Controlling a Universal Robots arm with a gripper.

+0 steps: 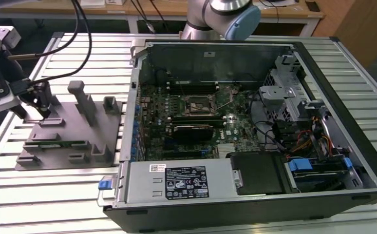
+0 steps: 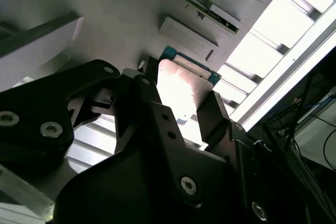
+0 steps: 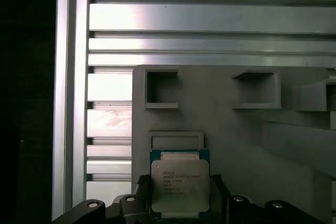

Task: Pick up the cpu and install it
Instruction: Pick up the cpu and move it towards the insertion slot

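the cpu (image 3: 180, 184) — square, silver-topped, green-rimmed — sits flat between the jaws, over the gray fixture (image 3: 220, 124).

The gripper (image 1: 44, 115) hangs low over a gray fixture plate (image 1: 55, 156) at the exterior view's left, its tip close to the plate's blocks. Dark cables (image 1: 78, 29) loop up from the wrist. The plate lies on a slatted metal table (image 1: 39, 195). To the exterior view's right an open computer case (image 1: 364, 161) lies on its side, its motherboard (image 1: 153, 105) exposed, with a black-framed socket (image 1: 198, 104) near the middle. The arm's base (image 1: 205, 19) stands behind the case.
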